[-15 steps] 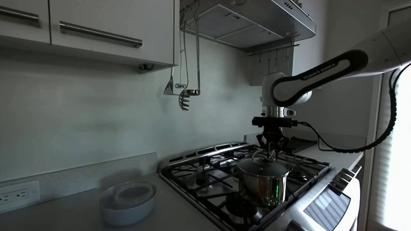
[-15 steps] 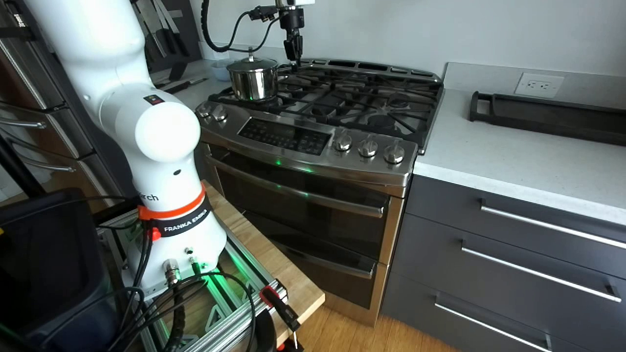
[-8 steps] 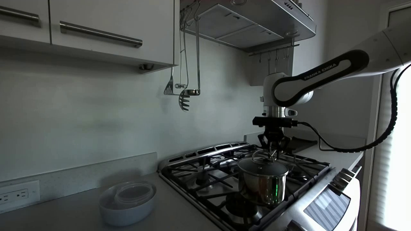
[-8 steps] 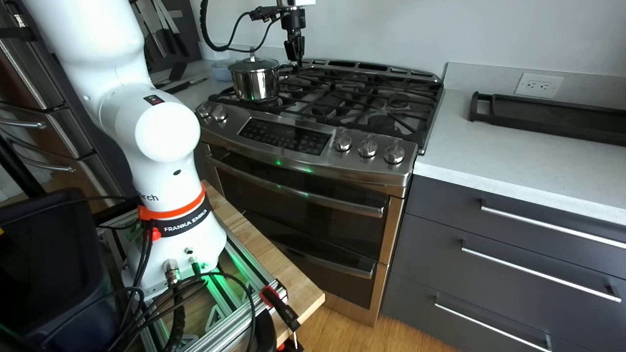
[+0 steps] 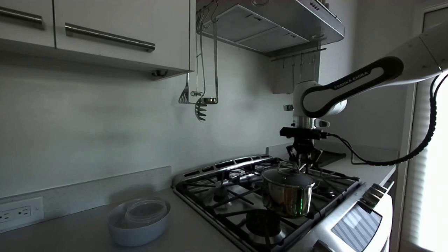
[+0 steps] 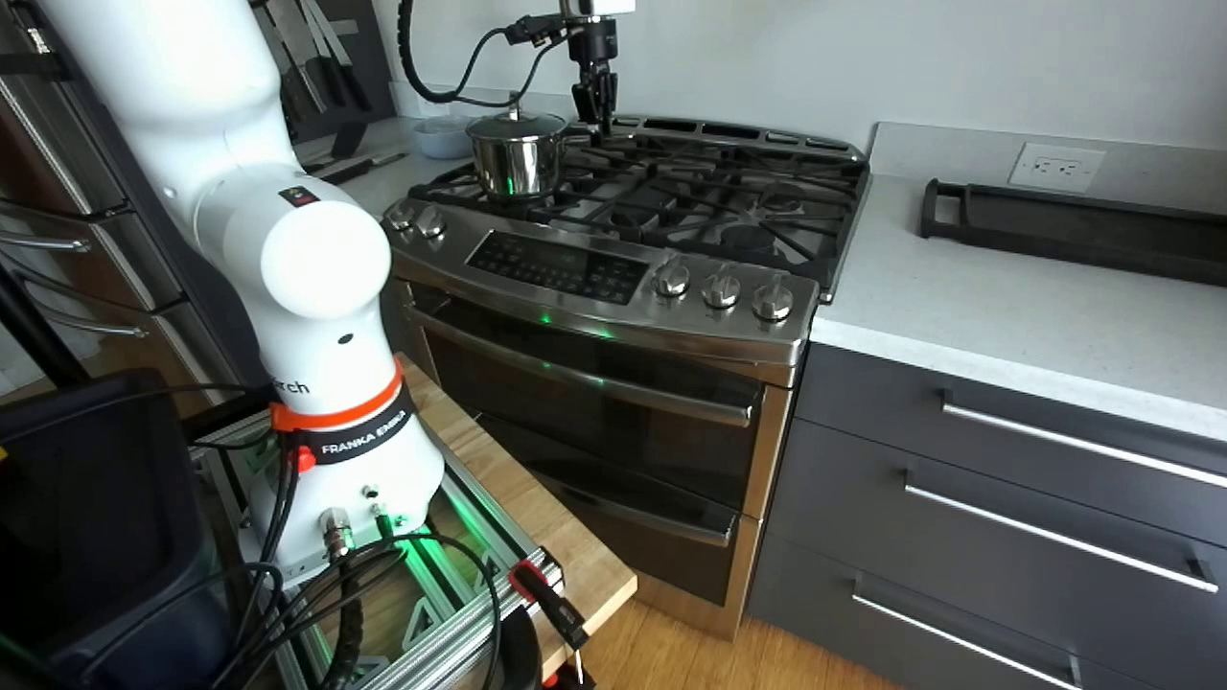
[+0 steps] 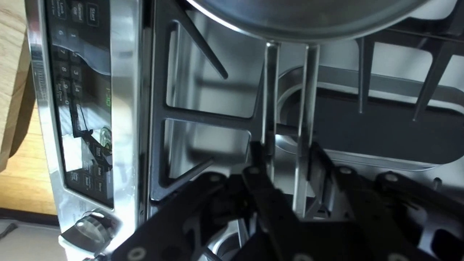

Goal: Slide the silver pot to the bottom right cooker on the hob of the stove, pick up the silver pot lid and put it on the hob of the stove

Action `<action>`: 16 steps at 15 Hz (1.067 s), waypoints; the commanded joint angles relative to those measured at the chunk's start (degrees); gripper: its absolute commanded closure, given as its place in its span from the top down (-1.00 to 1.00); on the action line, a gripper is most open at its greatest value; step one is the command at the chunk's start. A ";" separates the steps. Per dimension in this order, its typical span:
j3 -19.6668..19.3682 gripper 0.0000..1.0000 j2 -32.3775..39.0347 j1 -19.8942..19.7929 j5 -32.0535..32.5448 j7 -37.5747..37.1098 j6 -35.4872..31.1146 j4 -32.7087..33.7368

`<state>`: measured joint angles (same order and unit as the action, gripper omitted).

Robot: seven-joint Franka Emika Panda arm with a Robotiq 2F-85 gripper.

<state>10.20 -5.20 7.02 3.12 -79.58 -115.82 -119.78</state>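
The silver pot (image 5: 287,201) sits over the left front part of the hob (image 6: 695,206); I cannot tell if its base touches the grates. It also shows in an exterior view (image 6: 518,168). The silver pot lid (image 5: 285,177), with a loop handle on top, lies on the pot. My gripper (image 7: 286,159) is shut on the pot's long two-bar handle (image 7: 307,94), one finger on each outer side. The gripper points down beside the pot in both exterior views (image 5: 303,165) (image 6: 596,117). The bottom right cooker (image 6: 748,238) has nothing on it.
A front left burner (image 5: 263,224) lies beside the pot. Front knobs (image 6: 721,287) line the stove's edge. White bowls (image 5: 138,224) stand on the counter. A black griddle (image 6: 1083,228) lies on the counter right of the stove. Utensils (image 5: 206,101) hang above the hob.
The gripper and the pot with its lid have moved together a little across the hob, toward the right in the view with the robot base. The front left burner shows more now.
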 commanded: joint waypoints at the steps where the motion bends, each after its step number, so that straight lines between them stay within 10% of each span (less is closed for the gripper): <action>1: -1.21 -0.83 -1.36 -0.99 0.46 -0.27 -3.09 -3.15; 3: -0.64 -0.83 -0.06 -0.41 -0.02 0.01 -0.98 -0.83; 4: -0.64 -0.34 0.00 -0.39 -0.02 0.04 -1.05 -0.84; 16: -0.53 -0.34 -0.03 -0.25 0.00 0.12 -0.97 -0.57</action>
<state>9.73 -5.25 6.70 3.12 -79.48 -116.88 -120.42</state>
